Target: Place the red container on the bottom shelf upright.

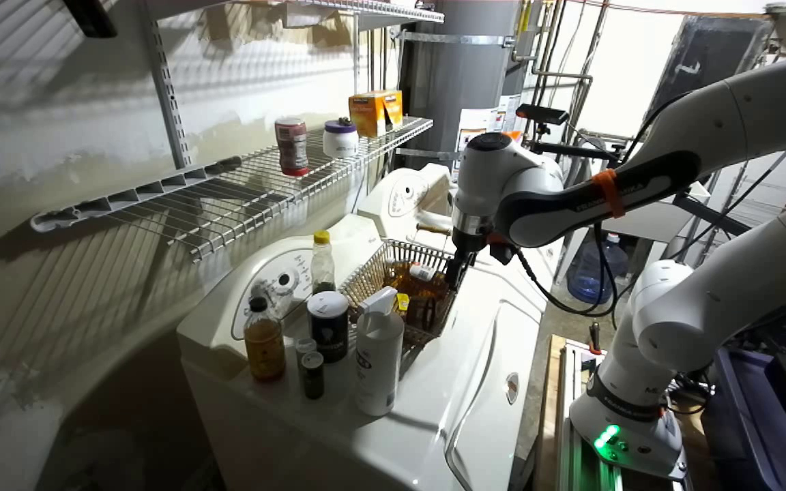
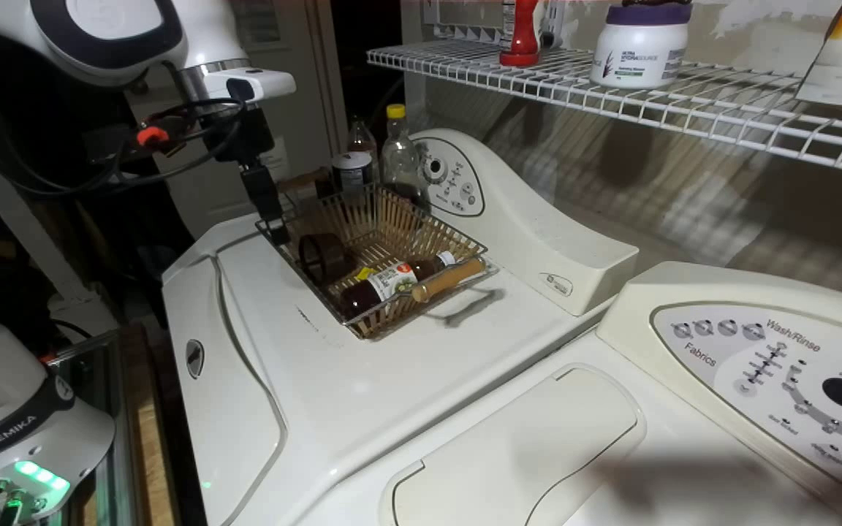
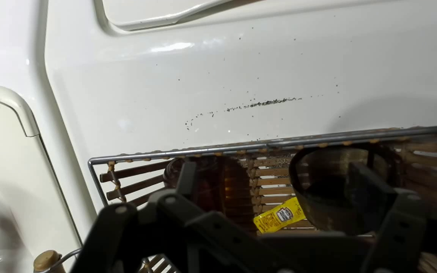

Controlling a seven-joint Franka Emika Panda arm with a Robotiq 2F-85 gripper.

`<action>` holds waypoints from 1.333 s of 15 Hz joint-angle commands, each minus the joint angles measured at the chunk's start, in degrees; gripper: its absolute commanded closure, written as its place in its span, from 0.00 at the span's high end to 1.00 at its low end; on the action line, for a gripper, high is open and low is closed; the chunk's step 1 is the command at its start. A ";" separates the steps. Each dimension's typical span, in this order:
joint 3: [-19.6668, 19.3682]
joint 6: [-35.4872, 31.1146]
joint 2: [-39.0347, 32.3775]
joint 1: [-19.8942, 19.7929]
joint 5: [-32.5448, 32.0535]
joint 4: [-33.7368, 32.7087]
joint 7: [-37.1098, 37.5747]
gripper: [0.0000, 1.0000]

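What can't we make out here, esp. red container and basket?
Red container: label print too small to read in an exterior view.
Dark item on the white jar: cut off by the top edge in an exterior view.
Brown vessel: inside too dark, partly behind the gripper, in the wrist view.
Basket: part of its floor hidden by the gripper in the wrist view.

Noted smooth, glossy finish on counter (image 3: 203, 76). Found wood-like slats (image 3: 135, 170) and bare metal rim (image 3: 203, 151) on basket (image 2: 421, 226). Recorded matt finish on hand (image 3: 275, 174), white-coated wire in bottom shelf (image 2: 721, 120).
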State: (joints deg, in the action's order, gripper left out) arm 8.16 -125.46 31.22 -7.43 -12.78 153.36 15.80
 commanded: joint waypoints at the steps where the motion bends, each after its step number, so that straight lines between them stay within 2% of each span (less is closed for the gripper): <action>1: -0.89 0.26 -0.06 0.94 -0.53 -0.12 0.42 1.00; 3: -0.89 0.26 -0.06 0.94 -0.53 -0.12 0.42 1.00; 6: -2.33 -3.32 -0.86 4.39 3.09 -2.98 -4.30 1.00; 11: -1.93 -0.48 -2.64 4.27 3.43 -8.18 -4.07 1.00; 12: -1.39 -0.86 -2.83 3.97 2.36 -8.17 -3.73 1.00; 13: -0.89 0.26 -0.06 0.94 -0.53 -0.12 0.42 1.00; 18: -0.90 0.18 -0.04 0.97 -0.47 -0.11 0.33 1.00; 20: -1.51 -2.57 -0.04 2.91 1.02 -1.24 -2.14 1.00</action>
State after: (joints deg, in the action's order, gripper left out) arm 7.13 -128.27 31.21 -5.02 -11.44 152.21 13.41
